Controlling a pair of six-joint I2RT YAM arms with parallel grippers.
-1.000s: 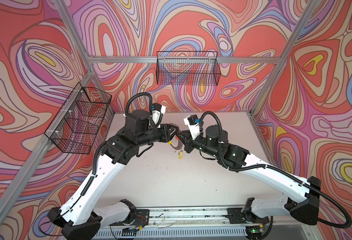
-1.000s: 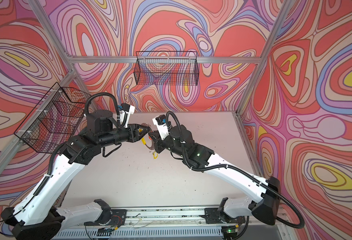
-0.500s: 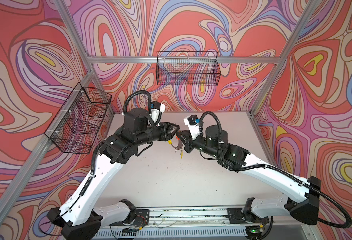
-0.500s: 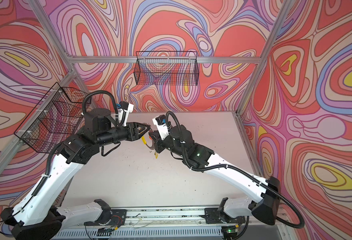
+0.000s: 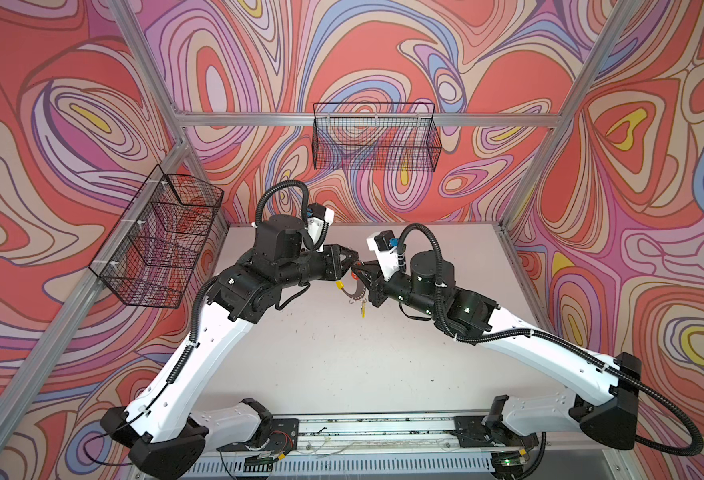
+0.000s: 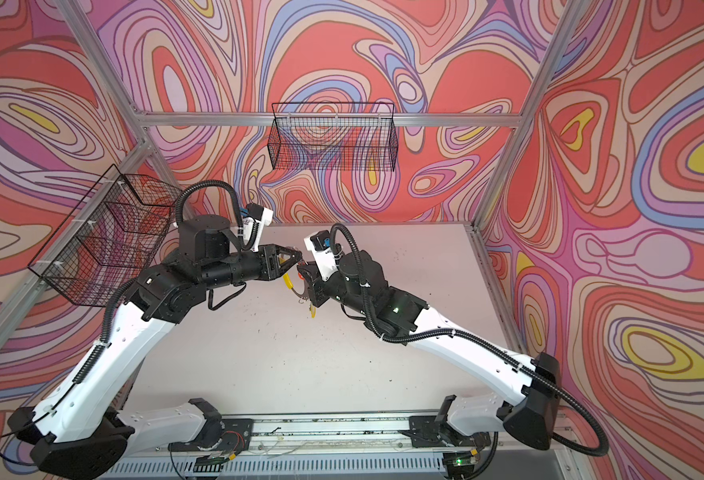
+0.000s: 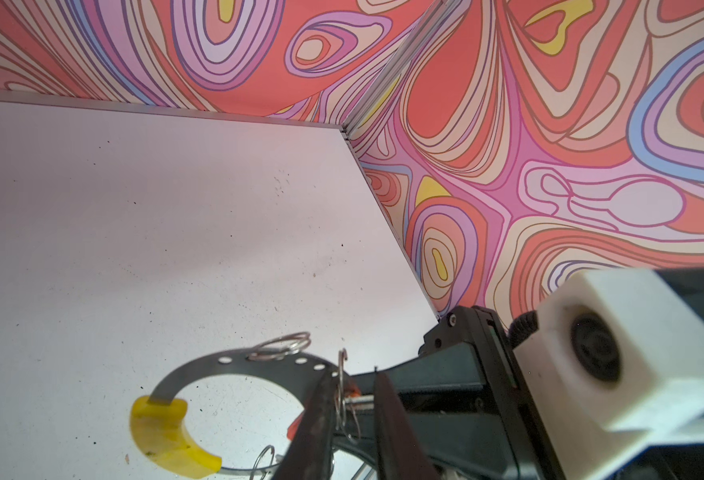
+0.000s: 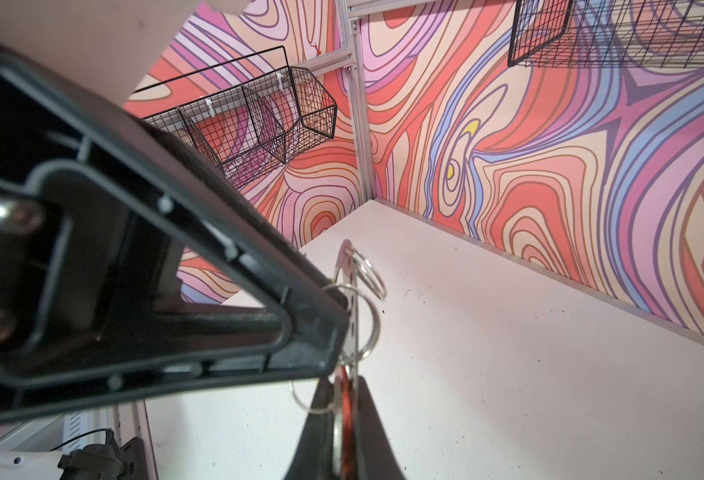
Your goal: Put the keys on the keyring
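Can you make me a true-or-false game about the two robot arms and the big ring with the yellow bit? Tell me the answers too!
1. The right gripper has its jaws clamped on the keyring. True.
2. The keyring has a blue piece on its rim. False: the piece is a yellow arc.
3. A yellow tag dangles below the keyring. True.
4. Only one wire basket hangs on the walls. False: there are two, a back-wall basket and a side-wall basket.
5. The left gripper is far away from the keyring. False: its jaws are right at the keyring's rim.
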